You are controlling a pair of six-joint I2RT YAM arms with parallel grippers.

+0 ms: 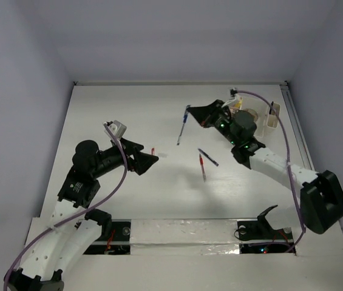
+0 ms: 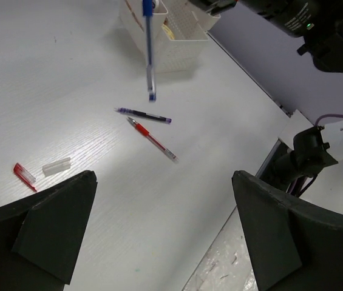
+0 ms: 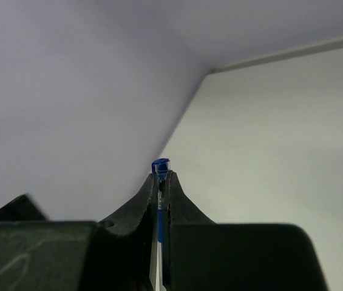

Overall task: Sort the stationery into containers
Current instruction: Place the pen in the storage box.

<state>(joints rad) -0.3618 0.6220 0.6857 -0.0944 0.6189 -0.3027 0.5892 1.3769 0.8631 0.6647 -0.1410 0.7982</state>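
Black fingers of my right pincer (image 3: 161,176) were clamped on the blue pen (image 3: 160,165), which hung tip-up above the white table (image 2: 68,73), upper centre of the top view. My left pincer (image 2: 164,182) stood wide, holding nothing. Beyond it lay a red cap (image 2: 24,176) at left, a red pen (image 2: 153,139) just beside a dark pen (image 2: 144,115) mid-frame, and the cream organizer (image 2: 177,42) at top.

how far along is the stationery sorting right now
Early to midway. The organizer already holds something yellowish. In hand: the right gripper pinches a blue pen above the table. To go: a red pen, a dark pen and a red cap lie on the table; the left gripper is open, empty.
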